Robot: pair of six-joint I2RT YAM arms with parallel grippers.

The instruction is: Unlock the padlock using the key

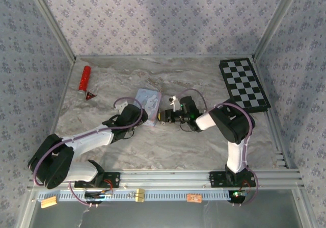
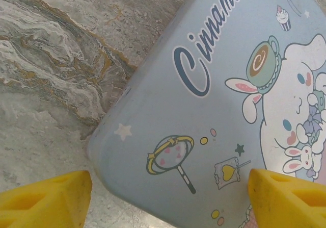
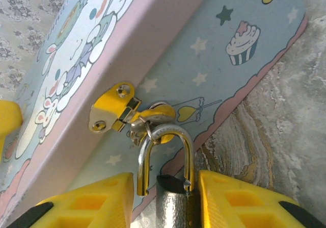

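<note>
On the surface (image 1: 168, 146), the right tool (image 3: 165, 205) stands part-open around the body of the padlock (image 3: 170, 187), whose silvery shackle hangs from the gold hasp (image 3: 114, 108) on the right side of the light-blue tin (image 2: 204, 110), while the left tool (image 2: 165, 202) stands spread, its yellow fingers (image 2: 46, 200) astride the tin's left end.

Grey marbled table (image 1: 168, 151) is carrying a light-blue cartoon tin (image 1: 148, 105), lying flat at mid frame. Red tube-like thing (image 1: 84, 78) is lying at upper left, with a small red scrap (image 1: 91, 96) sitting just below it. Black-and-white checkerboard (image 1: 243, 84) is lying at upper right, reaching the table's right edge.
</note>
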